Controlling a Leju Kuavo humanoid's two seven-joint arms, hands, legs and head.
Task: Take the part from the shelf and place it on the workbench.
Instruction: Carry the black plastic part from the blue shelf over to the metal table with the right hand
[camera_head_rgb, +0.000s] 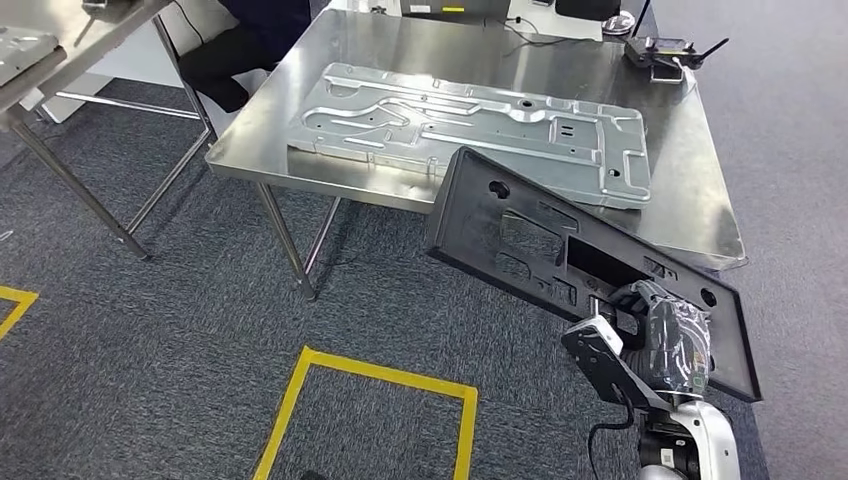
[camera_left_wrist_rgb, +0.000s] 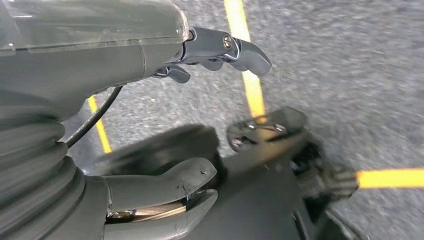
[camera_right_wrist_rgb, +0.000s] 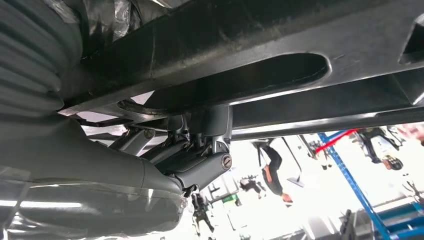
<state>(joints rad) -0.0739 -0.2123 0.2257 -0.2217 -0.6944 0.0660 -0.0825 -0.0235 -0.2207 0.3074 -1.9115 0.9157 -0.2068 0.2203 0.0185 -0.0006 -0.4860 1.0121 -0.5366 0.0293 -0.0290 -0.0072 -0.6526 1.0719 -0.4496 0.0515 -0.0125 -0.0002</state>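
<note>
A long black plastic part (camera_head_rgb: 560, 255), flat with cut-out slots and holes, is held tilted in the air just near of a steel bench (camera_head_rgb: 700, 190). Its far left end hangs over the bench's near edge, close above a large stamped sheet-metal panel (camera_head_rgb: 470, 130) lying flat on the bench. The robot's right hand (camera_head_rgb: 660, 320) grips the part near its right end, fingers (camera_right_wrist_rgb: 210, 150) hooked through a slot. The left hand (camera_left_wrist_rgb: 165, 125) hangs over grey carpet (camera_head_rgb: 150, 330) marked with yellow tape lines (camera_head_rgb: 370, 375), fingers apart and holding nothing. A black device with antennas (camera_head_rgb: 665, 50) sits at the bench's far right. No readable writing shows anywhere.
</note>
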